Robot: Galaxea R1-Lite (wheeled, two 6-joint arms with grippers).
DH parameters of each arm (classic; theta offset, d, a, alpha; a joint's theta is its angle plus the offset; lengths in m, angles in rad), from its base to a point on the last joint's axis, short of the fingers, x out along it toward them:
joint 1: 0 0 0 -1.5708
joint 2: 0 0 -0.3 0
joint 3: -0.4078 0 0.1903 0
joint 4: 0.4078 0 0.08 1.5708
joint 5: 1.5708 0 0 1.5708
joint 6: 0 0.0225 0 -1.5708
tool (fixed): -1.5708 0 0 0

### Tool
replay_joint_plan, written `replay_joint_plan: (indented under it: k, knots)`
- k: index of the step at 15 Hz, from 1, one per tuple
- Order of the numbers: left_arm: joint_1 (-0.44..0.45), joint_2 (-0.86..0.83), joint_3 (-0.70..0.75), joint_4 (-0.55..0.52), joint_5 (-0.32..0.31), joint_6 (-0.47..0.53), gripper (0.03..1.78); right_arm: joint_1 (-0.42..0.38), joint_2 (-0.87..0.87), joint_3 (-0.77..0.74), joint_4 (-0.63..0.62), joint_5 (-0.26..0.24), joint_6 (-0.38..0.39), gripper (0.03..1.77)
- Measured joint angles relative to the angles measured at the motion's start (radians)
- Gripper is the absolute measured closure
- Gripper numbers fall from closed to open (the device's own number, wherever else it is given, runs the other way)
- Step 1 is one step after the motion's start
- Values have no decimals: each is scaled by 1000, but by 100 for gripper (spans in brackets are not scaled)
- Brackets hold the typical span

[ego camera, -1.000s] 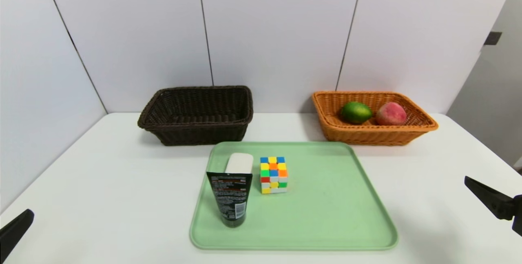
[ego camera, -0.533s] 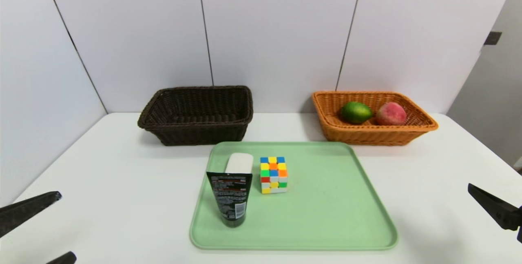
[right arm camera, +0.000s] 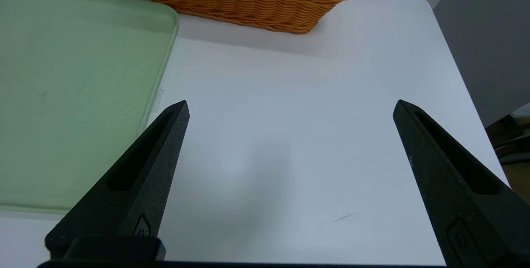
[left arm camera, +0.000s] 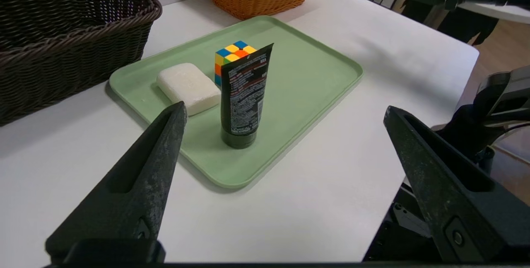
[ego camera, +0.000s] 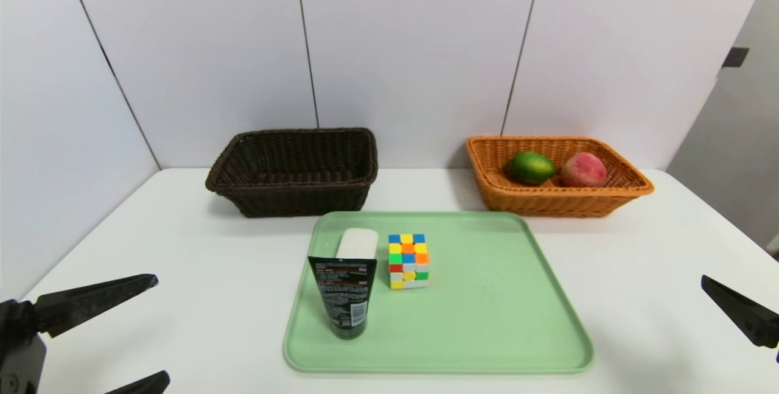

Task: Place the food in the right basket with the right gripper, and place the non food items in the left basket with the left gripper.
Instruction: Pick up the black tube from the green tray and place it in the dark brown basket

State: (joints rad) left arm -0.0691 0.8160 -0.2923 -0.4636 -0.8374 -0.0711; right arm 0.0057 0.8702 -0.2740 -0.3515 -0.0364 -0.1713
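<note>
Matte black hand (left arm camera: 285, 112), tapered fingers (left arm camera: 136, 185)

Head view looks down from above the surface (ego camera: 182, 248); both wrist views sit low, facing twelve o'clock, sharing the green tray (ego camera: 487, 333) (left arm camera: 314, 65) (right arm camera: 62, 94).

Lab: white partition panels (ego camera: 401, 47), bare table (ego camera: 182, 248)

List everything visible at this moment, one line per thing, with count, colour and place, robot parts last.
Table: one, white, under everything.
Tray: one, light green, centre of table.
Tube: one, black, upright on tray's left side.
Soap bar: one, white, on tray behind tube.
Puzzle cube: one, multicoloured, on tray beside soap.
Left basket: one, dark brown, empty.
Right basket: one, orange.
Lime: one, green, in right basket.
Peach: one, pink-red, in right basket.
Left gripper: black, open, left of tray.
Right gripper: black, open, right of tray.
</note>
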Motion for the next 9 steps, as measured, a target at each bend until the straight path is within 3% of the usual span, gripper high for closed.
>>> replay_joint_plan:
  k: [4,9]
  knots:
    - [-33,189,27,-119,6,148,12,0,1,0,1,1,-2,11]
    - [-58,402,49,-315,8,173,12,0,5,-1,1,1,-2,11]
